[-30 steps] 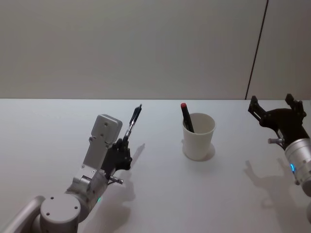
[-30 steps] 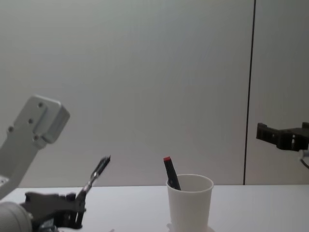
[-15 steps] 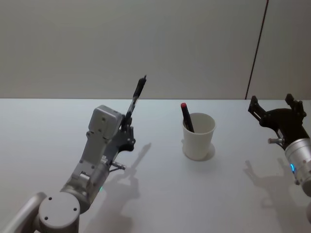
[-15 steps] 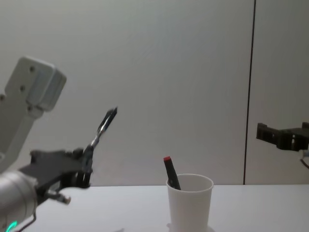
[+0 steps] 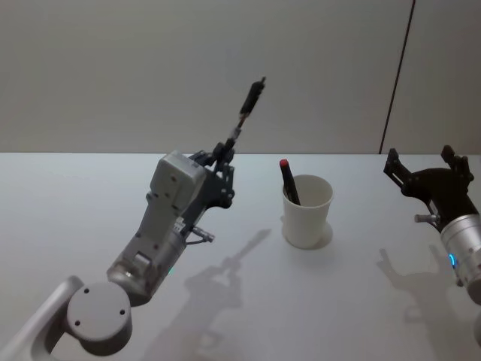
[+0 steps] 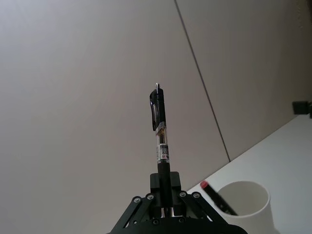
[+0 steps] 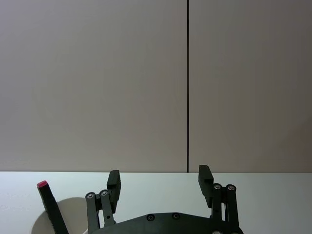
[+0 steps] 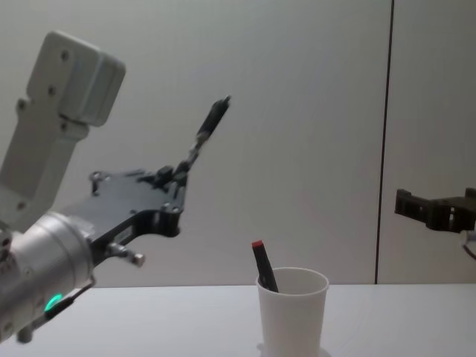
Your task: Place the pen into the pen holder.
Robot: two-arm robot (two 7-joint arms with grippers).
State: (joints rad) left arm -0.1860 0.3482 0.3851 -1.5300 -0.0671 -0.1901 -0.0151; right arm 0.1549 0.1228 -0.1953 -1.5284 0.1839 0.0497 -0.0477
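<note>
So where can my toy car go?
Free: the far left of the white table, beside the left end effector holding a black pen, and the strip between the white paper cup and the right end effector. Crowded: between left end effector and cup.

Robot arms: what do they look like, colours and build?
Light grey arms with silver wrists; a green light glows on the left, blue on the right. The left claw and right claw are black linkage frames with silver screws. A boxy grey housing tops the left wrist.
</note>
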